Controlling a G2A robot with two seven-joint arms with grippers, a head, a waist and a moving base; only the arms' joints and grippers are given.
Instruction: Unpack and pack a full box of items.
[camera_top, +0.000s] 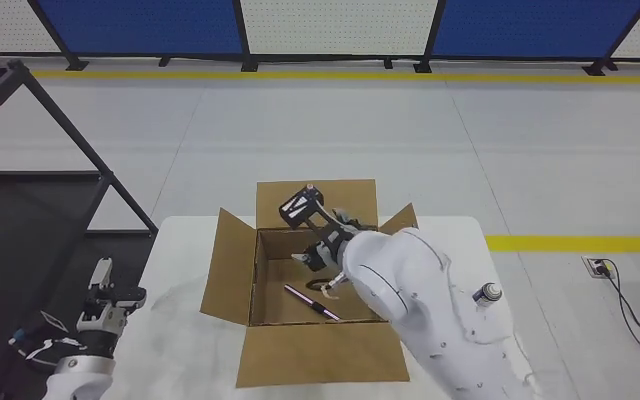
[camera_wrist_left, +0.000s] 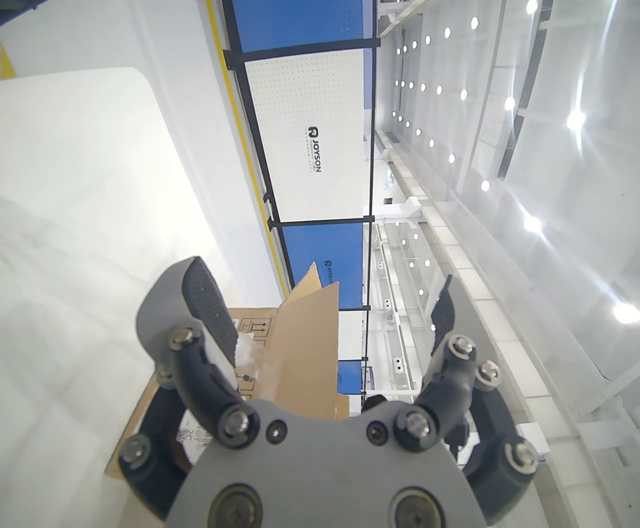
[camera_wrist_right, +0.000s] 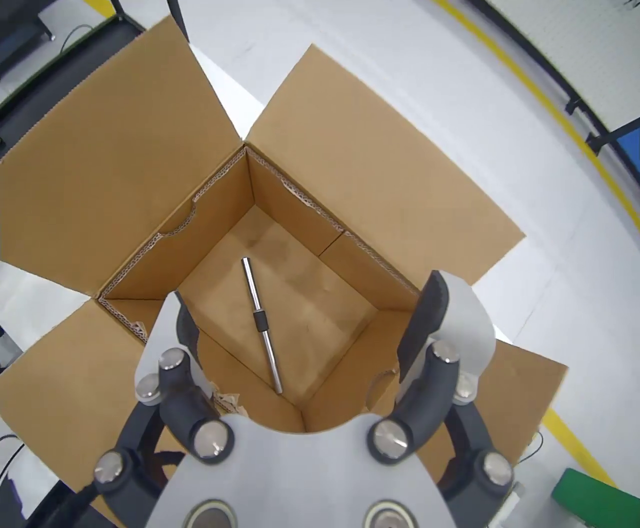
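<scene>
the right tool (camera_wrist_right: 307, 295) hangs wide open over the box (camera_wrist_right: 345, 165). the metal rod (camera_wrist_right: 261, 320) looks stiff and slippery; grab its dark middle.

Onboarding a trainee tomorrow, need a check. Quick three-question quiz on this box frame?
1. True or false: the rod lies on the floor of the box.
2. The right gripper is: A) shut on the rod, B) open above the box, C) shut and empty.
3. Fill in: the left gripper is ____ (open or shut).
Key: 1 true; 2 B; 3 open.
</scene>
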